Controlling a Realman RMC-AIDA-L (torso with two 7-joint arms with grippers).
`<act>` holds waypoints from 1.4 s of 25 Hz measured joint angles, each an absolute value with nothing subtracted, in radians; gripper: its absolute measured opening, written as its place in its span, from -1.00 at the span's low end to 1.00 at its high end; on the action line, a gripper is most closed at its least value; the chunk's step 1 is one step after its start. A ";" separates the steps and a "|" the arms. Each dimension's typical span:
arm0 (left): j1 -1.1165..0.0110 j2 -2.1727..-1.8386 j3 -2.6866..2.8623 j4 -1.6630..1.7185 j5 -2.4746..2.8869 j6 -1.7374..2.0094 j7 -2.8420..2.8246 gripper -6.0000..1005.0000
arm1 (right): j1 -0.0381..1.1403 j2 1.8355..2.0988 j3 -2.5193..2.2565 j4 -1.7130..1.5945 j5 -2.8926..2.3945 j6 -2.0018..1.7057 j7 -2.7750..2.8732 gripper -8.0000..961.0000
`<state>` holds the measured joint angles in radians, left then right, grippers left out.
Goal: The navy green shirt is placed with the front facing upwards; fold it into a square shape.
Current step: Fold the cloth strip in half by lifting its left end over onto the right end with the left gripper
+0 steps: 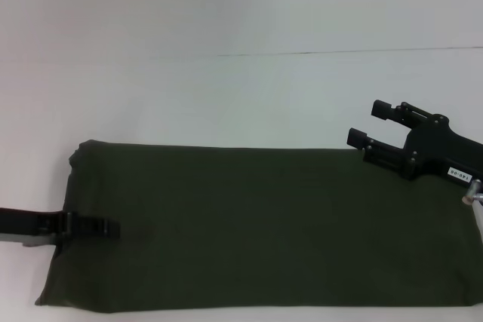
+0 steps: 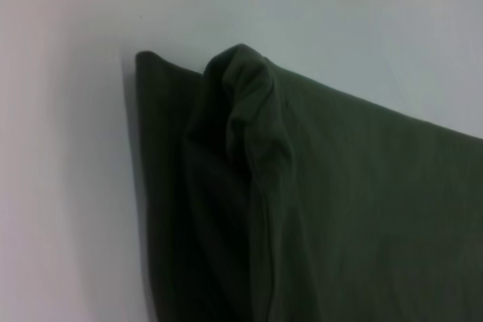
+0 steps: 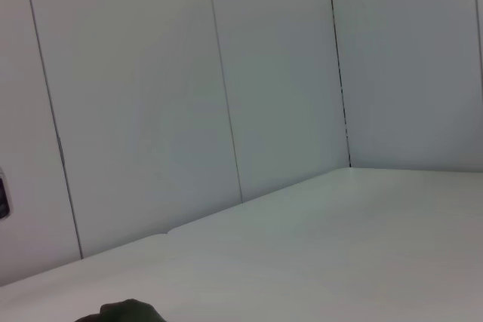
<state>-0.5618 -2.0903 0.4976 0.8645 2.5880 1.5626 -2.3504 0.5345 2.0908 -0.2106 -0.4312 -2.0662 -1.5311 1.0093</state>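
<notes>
The navy green shirt (image 1: 264, 224) lies on the white table as a long folded band, plain green side up; no letters or collar show. My left gripper (image 1: 106, 228) lies low over the band's left end, its fingers open over the cloth. In the left wrist view a raised ridge of the shirt (image 2: 256, 156) runs toward that gripper. My right gripper (image 1: 370, 124) is open and empty, just above the band's far right corner. A small bit of the shirt (image 3: 124, 311) shows in the right wrist view.
The white table (image 1: 226, 96) stretches beyond the shirt to a seam line at the back. White wall panels (image 3: 189, 73) stand behind the table. The shirt's near edge runs close to the table's front.
</notes>
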 joint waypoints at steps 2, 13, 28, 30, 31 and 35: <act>-0.562 -2.093 0.510 0.868 2.586 1.563 -2.350 0.52 | 0.533 2.091 -0.210 -0.431 -2.066 -1.531 1.009 0.66; -0.567 -2.095 0.543 0.873 2.586 1.553 -2.351 -0.23 | 0.529 2.089 -0.210 -0.428 -2.066 -1.533 1.009 0.66; -0.544 -2.091 0.529 0.970 2.586 1.564 -2.355 -0.34 | 0.536 2.089 -0.210 -0.432 -2.066 -1.533 1.009 0.66; -0.536 -2.090 0.529 0.994 2.590 1.563 -2.361 -0.21 | 0.539 2.089 -0.211 -0.431 -2.066 -1.532 1.009 0.66; -0.532 -2.089 0.527 1.006 2.590 1.561 -2.364 -0.16 | 0.539 2.089 -0.211 -0.431 -2.066 -1.532 1.009 0.66; -0.523 -2.088 0.486 1.087 2.585 1.586 -2.368 0.03 | 0.541 2.089 -0.211 -0.434 -2.066 -1.529 1.011 0.66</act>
<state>-0.5230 -2.0881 0.4864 1.0874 2.5852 1.5864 -2.3684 0.5414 2.0892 -0.2111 -0.4338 -2.0662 -1.5291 1.0105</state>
